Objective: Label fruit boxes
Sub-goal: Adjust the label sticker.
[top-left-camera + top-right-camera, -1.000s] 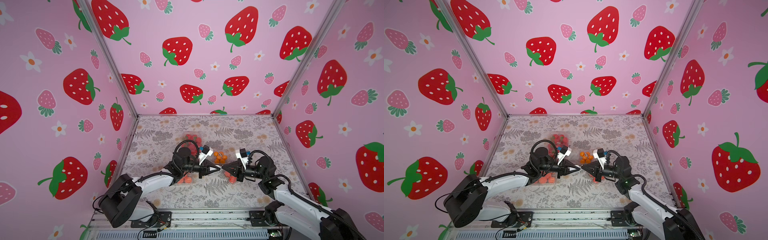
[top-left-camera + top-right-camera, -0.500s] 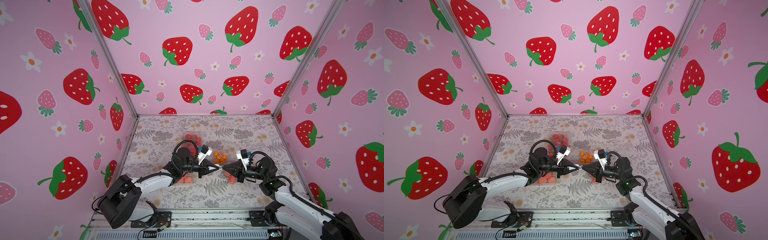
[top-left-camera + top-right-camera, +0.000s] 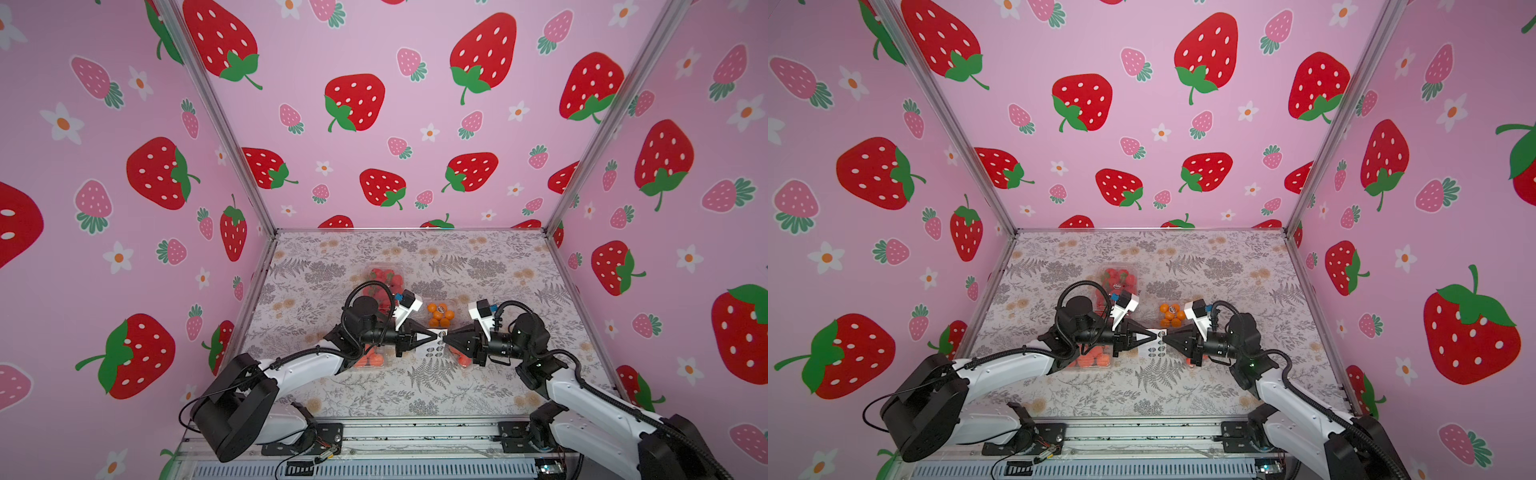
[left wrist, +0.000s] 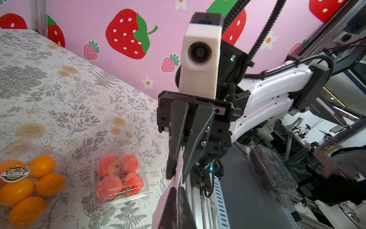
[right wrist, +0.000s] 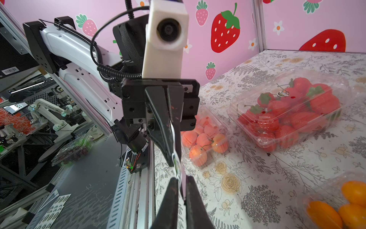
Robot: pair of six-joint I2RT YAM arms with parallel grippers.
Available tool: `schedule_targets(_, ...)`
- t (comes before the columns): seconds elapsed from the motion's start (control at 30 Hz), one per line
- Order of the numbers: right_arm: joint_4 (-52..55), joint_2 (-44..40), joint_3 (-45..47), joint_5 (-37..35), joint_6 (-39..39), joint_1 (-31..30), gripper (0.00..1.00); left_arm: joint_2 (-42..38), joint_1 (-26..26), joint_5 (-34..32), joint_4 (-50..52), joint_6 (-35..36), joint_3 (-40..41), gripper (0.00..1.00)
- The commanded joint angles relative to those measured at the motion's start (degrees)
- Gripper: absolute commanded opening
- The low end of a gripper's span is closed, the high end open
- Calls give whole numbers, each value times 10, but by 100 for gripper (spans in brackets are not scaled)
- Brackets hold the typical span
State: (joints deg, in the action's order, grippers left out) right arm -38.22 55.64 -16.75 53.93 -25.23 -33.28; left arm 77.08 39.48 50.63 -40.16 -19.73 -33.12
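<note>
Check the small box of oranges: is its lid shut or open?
Shut: in the left wrist view the orange box has its clear lid down over the fruit, a label stuck on top.

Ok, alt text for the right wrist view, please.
The black left gripper pinches a white sticker sheet, seen edge-on, its near end inside the right gripper. Clear plastic punnets lie nearby: red strawberries, peach-pink fruits, oranges.

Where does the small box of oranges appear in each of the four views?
Top view: box of oranges just beyond the white sticker sheet.
Top view: the box, same place.
Left wrist: the box, cut off, beside the small peach box.
Right wrist: the box, cut off at the frame edge.
Shared landmark: that sheet, in all four.
</note>
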Motion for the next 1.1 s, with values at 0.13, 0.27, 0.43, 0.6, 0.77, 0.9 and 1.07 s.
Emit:
schedule_targets(0.13, -19, 4, -21, 16, 9, -5, 7, 0, -3, 14, -23, 2, 3, 0)
schedule_targets(0.27, -10, -9, -16, 12, 13, -4, 2, -5, -3, 7, -21, 5, 5, 0)
schedule_targets(0.43, -15, 1, -19, 24, 11, -6, 0, 6, -3, 10, -21, 0, -7, 0)
schedule_targets(0.6, -17, 11, -21, 24, 12, -6, 0, 8, -3, 6, -18, 2, -12, 10)
schedule_targets(0.77, -18, 12, -22, 25, 12, -6, 0, 15, -1, 7, -17, 1, -18, 13)
schedule_targets(0.9, -18, 13, -21, 24, 12, -8, 0, 19, 1, 5, -19, 1, -23, 13)
schedule_targets(1.07, -19, 12, -20, 23, 15, -9, 0, 23, 5, 6, -19, 1, -27, 13)
